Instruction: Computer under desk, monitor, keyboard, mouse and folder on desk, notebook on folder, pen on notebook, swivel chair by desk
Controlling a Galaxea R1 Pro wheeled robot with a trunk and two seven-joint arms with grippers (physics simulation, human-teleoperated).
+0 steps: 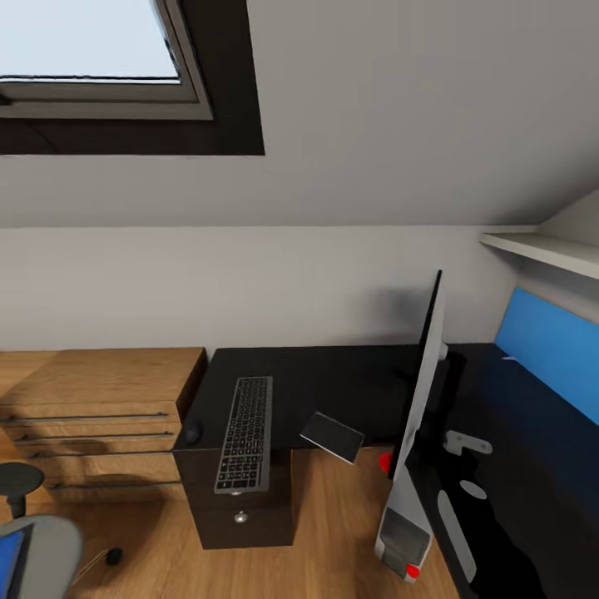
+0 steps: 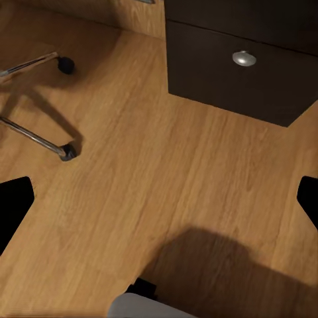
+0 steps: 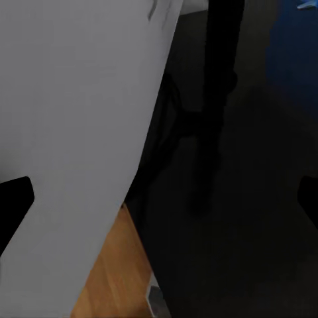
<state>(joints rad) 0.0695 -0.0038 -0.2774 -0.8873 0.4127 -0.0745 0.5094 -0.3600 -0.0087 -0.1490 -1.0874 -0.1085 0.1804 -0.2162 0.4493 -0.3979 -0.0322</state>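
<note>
Head view: the keyboard (image 1: 246,433) lies on the black surface (image 1: 349,378), long axis running away from the robot, with the mouse (image 1: 193,431) just beside it at the left edge. The folder (image 1: 12,557) rests on the swivel chair (image 1: 46,553), low and left — likely nearer the left arm. A dark notebook (image 1: 333,436) overhangs the surface edge; the monitor (image 1: 423,374) stands edge-on, the computer (image 1: 403,520) on the floor below it. Both hands' fingers are spread, pinching nothing.
</note>
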